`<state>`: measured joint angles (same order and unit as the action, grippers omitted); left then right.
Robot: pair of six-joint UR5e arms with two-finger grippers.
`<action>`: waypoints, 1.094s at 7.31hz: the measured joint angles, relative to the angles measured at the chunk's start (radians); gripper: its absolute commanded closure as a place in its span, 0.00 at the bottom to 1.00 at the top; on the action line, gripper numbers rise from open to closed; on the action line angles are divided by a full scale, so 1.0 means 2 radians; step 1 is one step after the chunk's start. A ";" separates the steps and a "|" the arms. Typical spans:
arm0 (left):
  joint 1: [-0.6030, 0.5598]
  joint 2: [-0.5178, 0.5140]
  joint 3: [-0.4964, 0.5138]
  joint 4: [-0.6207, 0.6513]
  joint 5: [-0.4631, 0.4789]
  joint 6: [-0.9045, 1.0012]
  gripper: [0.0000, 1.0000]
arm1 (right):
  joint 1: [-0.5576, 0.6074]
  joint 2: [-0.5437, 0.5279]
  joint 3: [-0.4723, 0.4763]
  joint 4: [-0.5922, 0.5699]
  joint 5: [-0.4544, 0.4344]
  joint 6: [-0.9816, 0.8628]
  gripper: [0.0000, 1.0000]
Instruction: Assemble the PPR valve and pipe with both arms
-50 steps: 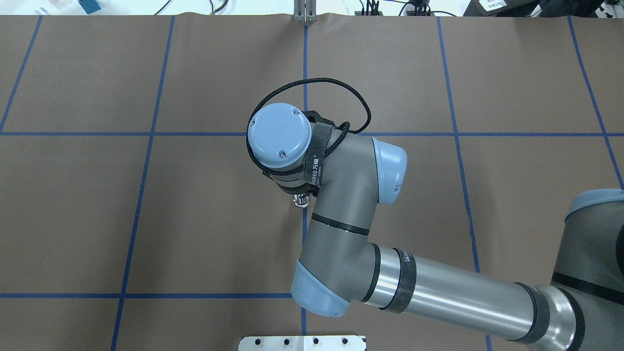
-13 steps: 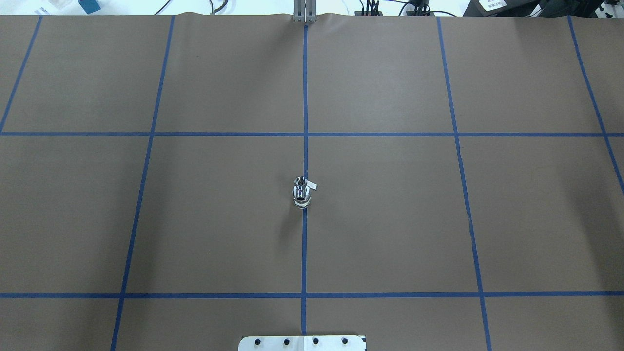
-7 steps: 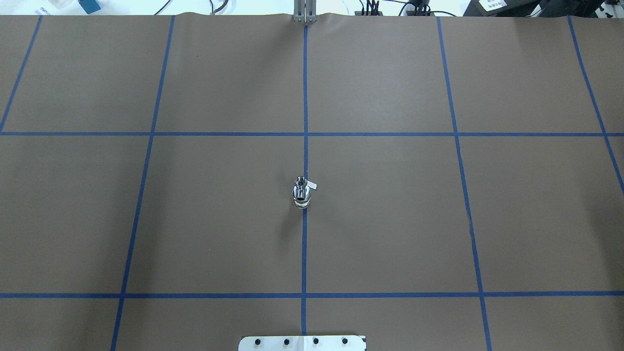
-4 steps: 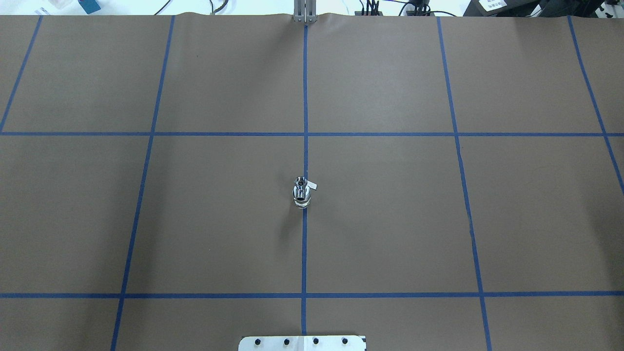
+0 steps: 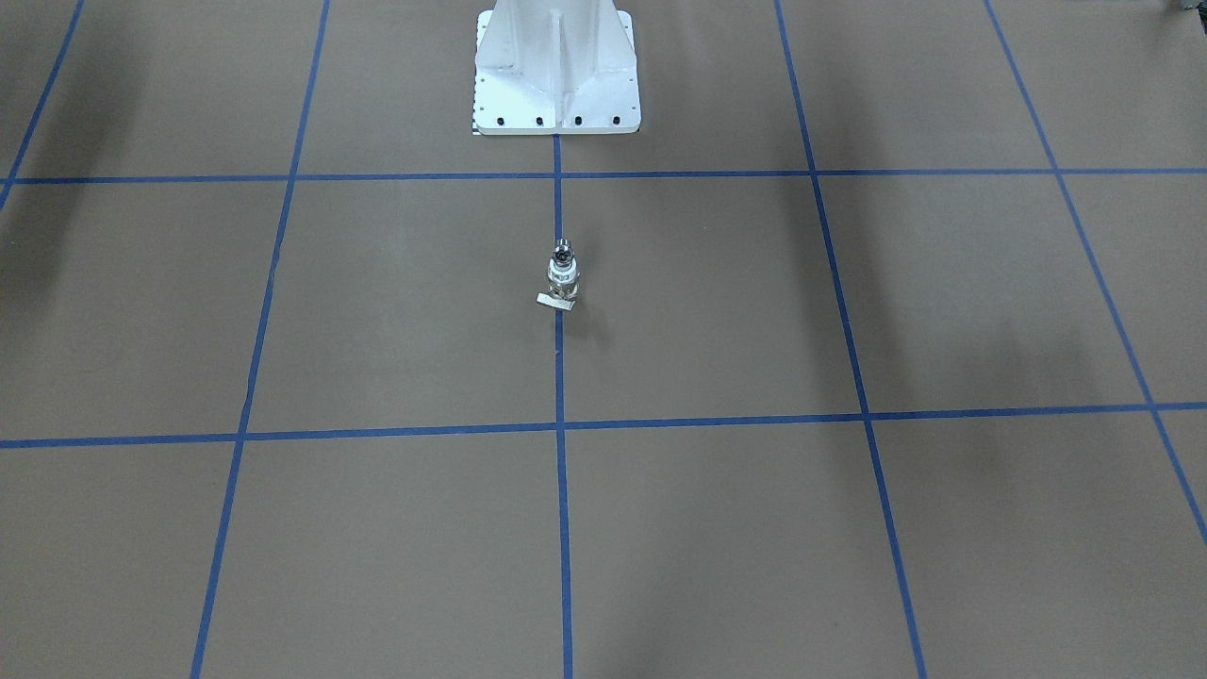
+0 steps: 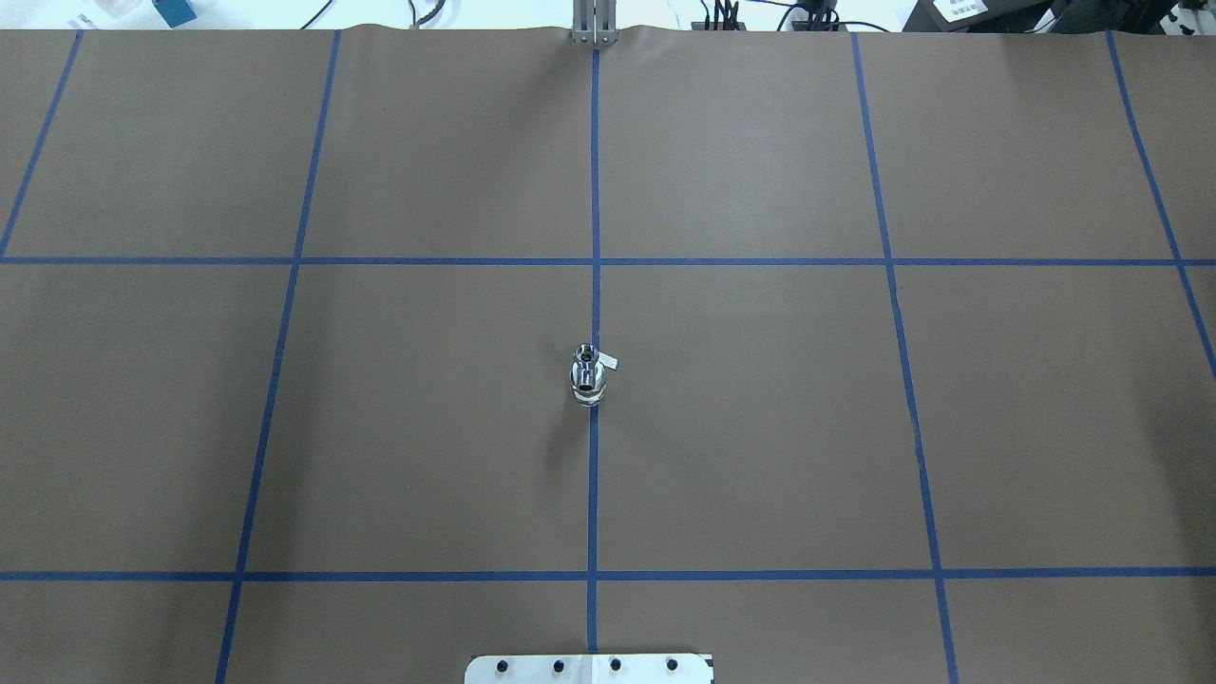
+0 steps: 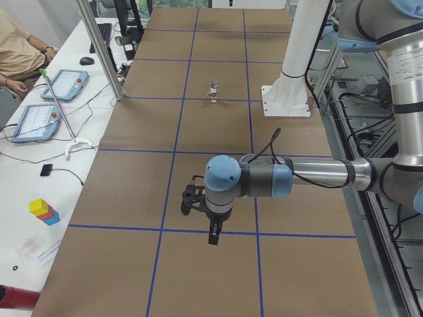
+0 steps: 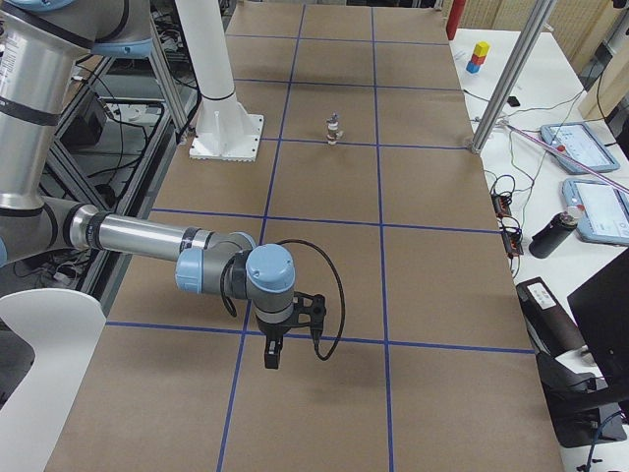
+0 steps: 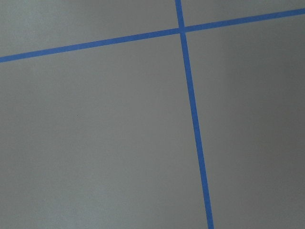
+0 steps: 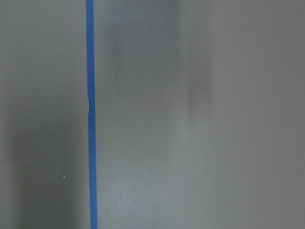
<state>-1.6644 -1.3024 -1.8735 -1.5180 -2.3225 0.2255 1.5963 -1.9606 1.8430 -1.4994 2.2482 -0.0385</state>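
PPR valve (image 5: pixel 562 280) stands upright on the centre blue tape line (image 6: pixel 594 190) of the table (image 6: pixel 760 427), in front of the white pedestal (image 5: pixel 556 66); we read the pipe (image 5: pixel 563 251) as seated in its top, though it is too small to be sure. Left gripper (image 7: pixel 213 234) and right gripper (image 8: pixel 271 354) hang pointing down, well apart from it, toward opposite table ends. We cannot tell whether either pincer is released or clenched.

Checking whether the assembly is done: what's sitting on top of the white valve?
The silvery pipe stands upright out of the top of the PPR valve. How deep it seats inside the valve's mouth is covered.
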 measured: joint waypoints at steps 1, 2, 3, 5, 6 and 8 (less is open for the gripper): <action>0.000 0.000 0.000 0.000 0.000 0.000 0.00 | 0.000 0.001 0.010 -0.011 0.001 0.000 0.00; 0.000 0.000 0.000 0.001 0.000 0.000 0.00 | 0.000 0.002 0.031 -0.042 0.002 0.001 0.00; 0.000 0.000 0.000 0.001 0.000 0.000 0.00 | 0.000 0.002 0.054 -0.077 0.002 0.001 0.00; 0.000 0.000 -0.001 0.001 0.000 0.000 0.00 | 0.000 0.002 0.070 -0.103 0.002 0.001 0.00; 0.000 0.000 -0.001 0.000 -0.001 0.000 0.00 | 0.000 0.003 0.072 -0.105 0.002 0.001 0.00; 0.001 0.000 -0.002 -0.001 -0.001 0.000 0.00 | 0.000 0.003 0.072 -0.106 0.002 0.001 0.00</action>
<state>-1.6630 -1.3024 -1.8775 -1.5196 -2.3239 0.2255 1.5969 -1.9545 1.9878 -1.7123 2.2519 -0.0368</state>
